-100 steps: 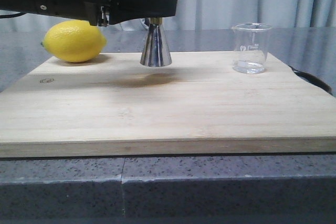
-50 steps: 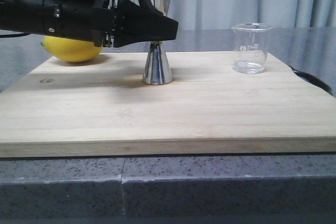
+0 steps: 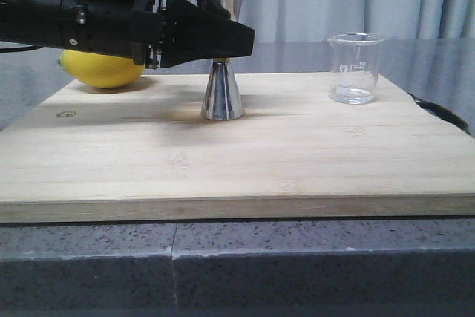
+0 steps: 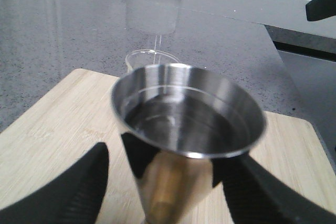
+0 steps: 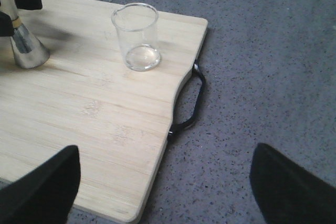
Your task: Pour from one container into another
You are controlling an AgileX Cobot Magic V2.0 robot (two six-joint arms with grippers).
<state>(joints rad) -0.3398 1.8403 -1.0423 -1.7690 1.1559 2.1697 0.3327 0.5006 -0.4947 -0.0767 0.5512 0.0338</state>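
Note:
The steel hourglass jigger (image 3: pixel 223 94) stands upright on the wooden board (image 3: pixel 237 161), left of centre. My left gripper (image 3: pixel 231 41) reaches in from the left and straddles its waist. In the left wrist view the jigger (image 4: pixel 184 129) sits between the black fingers (image 4: pixel 84 182) with a gap on each side, so the gripper is open. The clear glass beaker (image 3: pixel 356 68) stands upright on the board's far right, apart from both grippers. My right gripper (image 5: pixel 165 182) hangs wide open over the board's right corner, with the beaker (image 5: pixel 136 35) well beyond it.
A yellow lemon (image 3: pixel 104 68) lies at the board's back left, partly behind the left arm. A black handle loop (image 5: pixel 191 103) sticks out from the board's right edge. Grey speckled counter (image 5: pixel 252 77) surrounds the board, with curtains behind.
The jigger came down from just above the board and now stands on it. The left gripper lowered with it and barely moved in the last half second.

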